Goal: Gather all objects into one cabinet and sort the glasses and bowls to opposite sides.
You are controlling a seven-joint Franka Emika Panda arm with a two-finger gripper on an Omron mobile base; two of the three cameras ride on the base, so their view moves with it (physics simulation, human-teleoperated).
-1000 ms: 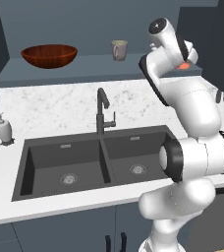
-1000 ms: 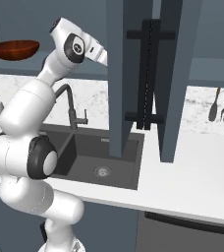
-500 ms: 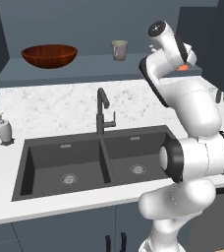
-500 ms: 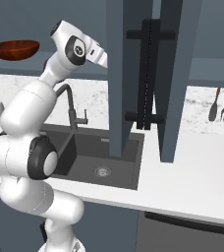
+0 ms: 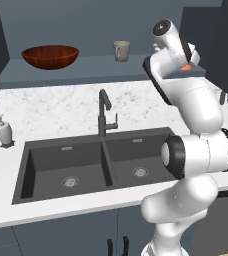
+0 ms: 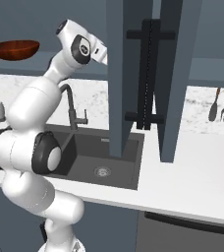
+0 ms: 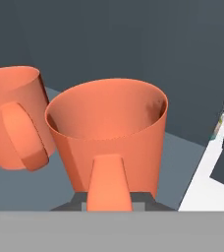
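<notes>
orange mug clamped in the closed gripper, second orange mug just beside (bowl well apart).

arm raised, reaching forward; gripper closed.

Even, soft rendered light, no glare

The marble surface is bright, the cabinet recess dim; shadows are faint. Base views look slightly soft. In the hand view the near orange mug is smooth-shaded, its inside darker.
</notes>
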